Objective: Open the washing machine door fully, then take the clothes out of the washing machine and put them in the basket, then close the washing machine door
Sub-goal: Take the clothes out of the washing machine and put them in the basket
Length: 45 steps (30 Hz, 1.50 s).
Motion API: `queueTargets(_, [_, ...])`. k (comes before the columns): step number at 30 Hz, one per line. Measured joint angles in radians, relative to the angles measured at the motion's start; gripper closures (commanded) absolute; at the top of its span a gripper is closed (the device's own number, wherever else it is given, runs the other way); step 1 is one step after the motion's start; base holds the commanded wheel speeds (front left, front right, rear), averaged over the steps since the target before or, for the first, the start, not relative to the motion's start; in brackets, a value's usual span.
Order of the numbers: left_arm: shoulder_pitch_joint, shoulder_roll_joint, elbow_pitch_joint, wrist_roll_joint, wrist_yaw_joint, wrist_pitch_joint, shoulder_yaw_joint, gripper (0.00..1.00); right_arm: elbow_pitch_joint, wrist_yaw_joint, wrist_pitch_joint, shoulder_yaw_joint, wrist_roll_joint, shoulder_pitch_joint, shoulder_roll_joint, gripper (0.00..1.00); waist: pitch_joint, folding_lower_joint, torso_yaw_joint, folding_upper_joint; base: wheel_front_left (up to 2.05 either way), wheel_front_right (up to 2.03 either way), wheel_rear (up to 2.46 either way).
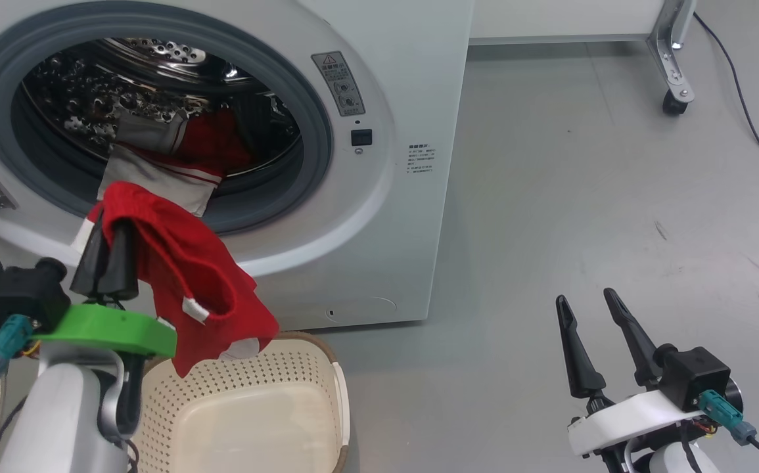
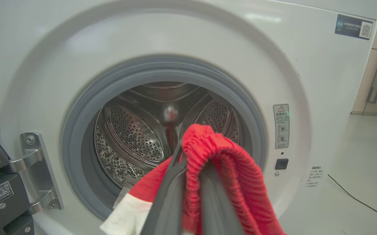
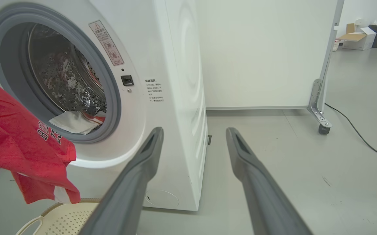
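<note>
Head view: clamped tight on clothes with left gripper, hanging over basket, near left; other clothes lying in washer. Right gripper spread wide, empty. Soft, light, likely to snag; best pinched at bunched fold.

A white panel on casters stands far right; a black cable trails over the grey floor beside it.

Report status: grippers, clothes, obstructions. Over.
Left gripper shut on clothes, hanging over basket. Right gripper open, idle. More fabric lies in drum mouth. No obstruction seen.
</note>
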Motion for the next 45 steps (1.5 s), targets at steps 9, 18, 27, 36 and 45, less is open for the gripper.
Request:
queueTargets(9, [0.078,0.01,0.043,0.0,0.0,0.006,-0.055,1.0,-0.01,0.0,0.0,0.001,0.0,-0.001,0.002,0.0,0.042,0.0,-0.002,0.0,0.0,0.0,0.0])
queueTargets(18, [0.117,0.037,0.114,0.017,-0.001,0.059,-0.101,1.0,-0.02,0.002,0.0,0.007,-0.009,-0.011,0.003,0.0,0.103,0.0,-0.013,0.0,0.0,0.0,0.0])
queueTargets(27, [0.115,0.057,0.195,0.038,-0.001,0.105,-0.126,1.0,-0.034,0.007,0.0,0.022,-0.017,-0.05,0.007,0.0,0.188,0.0001,-0.034,0.0,0.0,0.0,0.0])
queueTargets(36, [0.062,0.072,0.281,0.043,-0.001,0.13,-0.121,1.0,-0.041,0.007,0.0,0.029,-0.017,-0.093,0.013,0.0,0.273,0.0,-0.072,0.0,0.0,0.0,0.0])
queueTargets(45, [0.011,0.085,0.408,0.044,0.007,0.15,-0.104,1.0,-0.042,0.01,0.0,0.029,-0.017,-0.125,0.016,0.0,0.346,0.0,-0.119,0.0,0.0,0.0,0.0])
